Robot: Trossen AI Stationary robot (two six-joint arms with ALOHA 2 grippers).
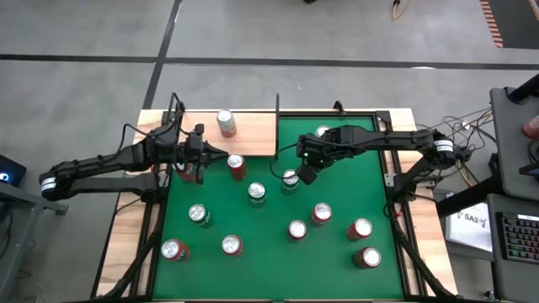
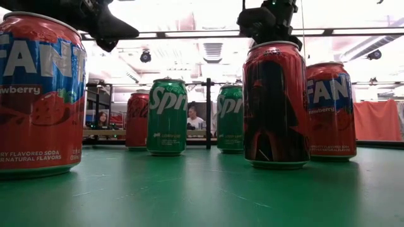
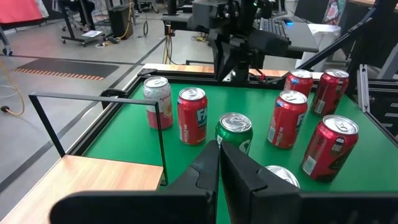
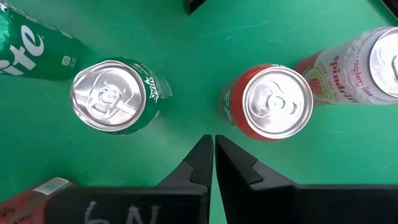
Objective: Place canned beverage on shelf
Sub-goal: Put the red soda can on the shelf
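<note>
The shelf (image 1: 253,135), a pale wood panel with thin black rods, sits at the table's far left; it also shows in the left wrist view (image 3: 93,174). One pale can (image 1: 226,123) stands upright on it. Several red and green cans stand on the green felt. My right gripper (image 1: 305,175) hangs shut and points steeply down over the gap between a green can (image 4: 115,96) and a red can (image 4: 268,102), touching neither. My left gripper (image 1: 221,155) is shut and nearly level beside the shelf's near edge, holding nothing (image 3: 217,155).
A pink can (image 4: 354,62) stands just past the red one. More cans crowd the felt's middle and near part, such as a red one (image 1: 237,166) and a green one (image 1: 257,193). Black frame bars run along the table's edges (image 1: 392,181).
</note>
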